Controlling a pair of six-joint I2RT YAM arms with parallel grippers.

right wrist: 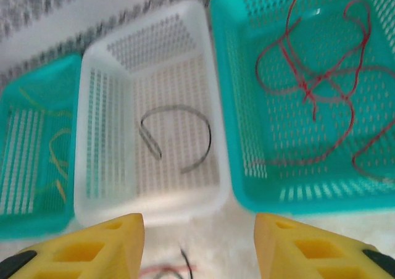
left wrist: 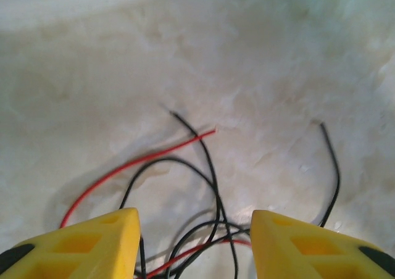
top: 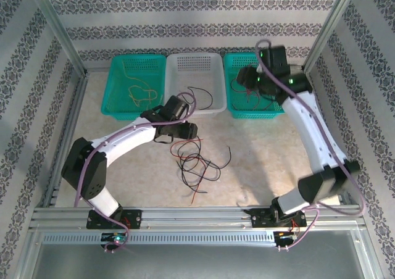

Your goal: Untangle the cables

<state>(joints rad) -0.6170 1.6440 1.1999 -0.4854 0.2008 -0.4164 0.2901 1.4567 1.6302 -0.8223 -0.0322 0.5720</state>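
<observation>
The cables [top: 196, 162] lie in a loose red-and-black knot near the middle of the table [top: 265, 162], closer to its near edge than to the three baskets along the far edge. The left gripper [top: 185, 131] hangs just above the far side of the knot with its yellow fingers [left wrist: 105, 236] apart and nothing between them. Several strands cross right under the gap.

That is where I would worry. If the fingers close there, they may pinch two or three strands at once and drag the whole knot instead of freeing one wire. A wire this thin could also slip out of the grip, or tighten a loop as it lifts.

The right gripper [right wrist: 199, 229] hovers over the far edge, spread and empty, beside the white basket [right wrist: 105, 124] with one black wire and above the teal basket [right wrist: 225, 124] of red ones. A red-black pair lifted together could end up in the wrong basket.

I can make out no brand, label or writing anywhere.
</observation>
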